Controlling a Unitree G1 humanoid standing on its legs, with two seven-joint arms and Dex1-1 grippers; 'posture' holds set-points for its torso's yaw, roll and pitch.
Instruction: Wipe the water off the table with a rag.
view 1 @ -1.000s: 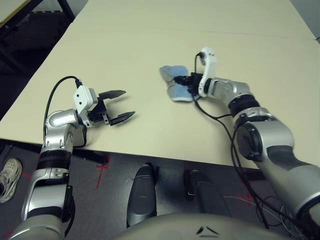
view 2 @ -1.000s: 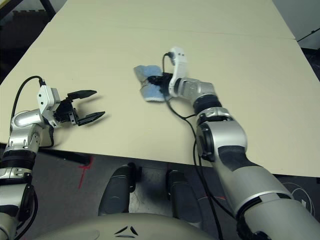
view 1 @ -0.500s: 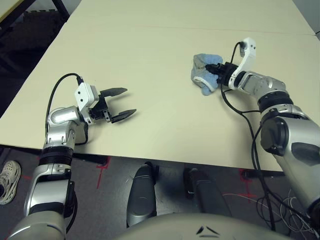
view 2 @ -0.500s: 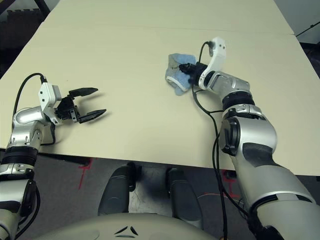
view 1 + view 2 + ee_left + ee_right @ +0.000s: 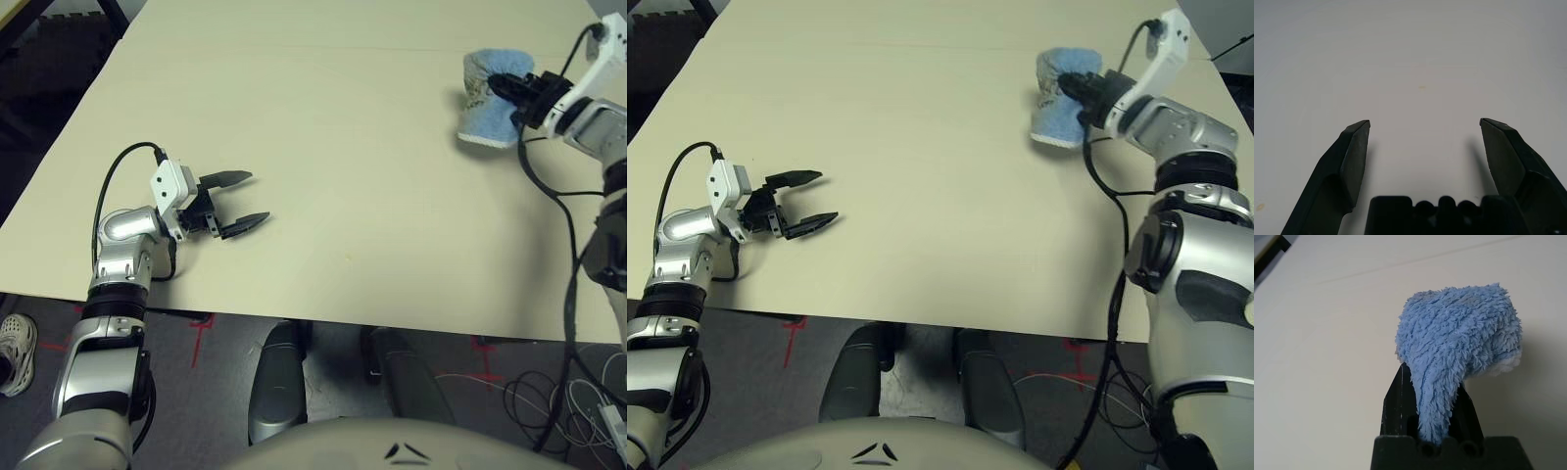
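Note:
The light blue rag (image 5: 487, 96) is bunched up at the far right of the cream table (image 5: 343, 117), its lower end hanging clear of the top. My right gripper (image 5: 511, 90) is shut on it; in the right wrist view the rag (image 5: 1459, 333) bulges up out of the pinched fingers (image 5: 1396, 401). My left gripper (image 5: 241, 201) rests low near the front left edge, open, with nothing between its fingertips. In the left wrist view a tiny yellow speck (image 5: 1421, 87) lies on the table ahead of the left gripper (image 5: 1425, 125), and another speck (image 5: 1260, 207) sits off to one side.
A thin seam (image 5: 323, 48) runs across the far part of the table. Dark floor lies beyond the table's left edge, with a shoe (image 5: 14, 338) below the front left corner. Loose cables (image 5: 549, 392) hang under the right arm past the front edge.
My right arm has swept the rag from the table's middle across to the far right. The left gripper has stayed put and open.

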